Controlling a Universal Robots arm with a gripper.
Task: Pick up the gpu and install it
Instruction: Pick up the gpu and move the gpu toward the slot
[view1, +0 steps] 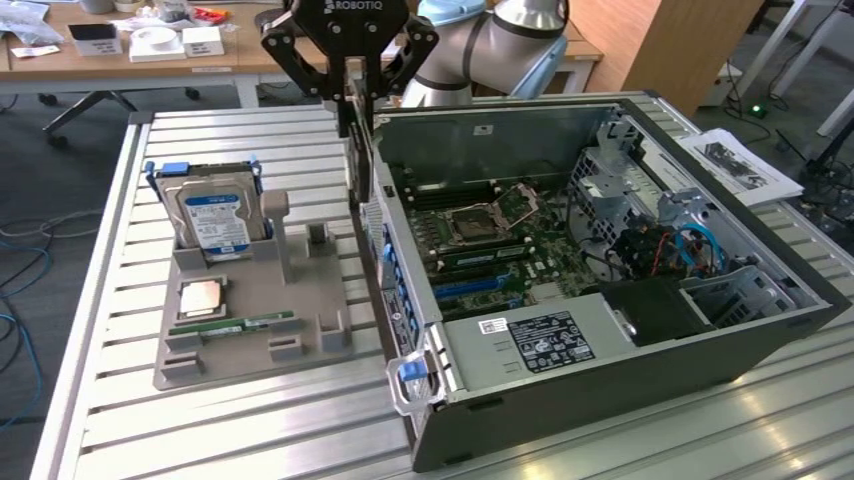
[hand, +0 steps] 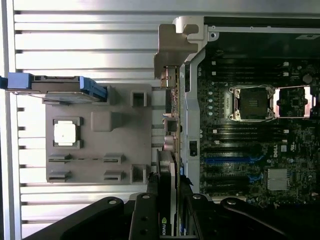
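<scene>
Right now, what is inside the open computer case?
Inside the computer case lie the motherboard with an open CPU socket, blue cables and a labelled power supply. What lies beneath the power supply is covered.

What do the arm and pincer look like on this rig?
The matte black two-finger pincer has open bar linkages with bolted pivots and white ROBOTIQ lettering across its body. The silver-grey metal arm is built of smooth rounded tube joints, with a pale blue cap at one joint.
</scene>
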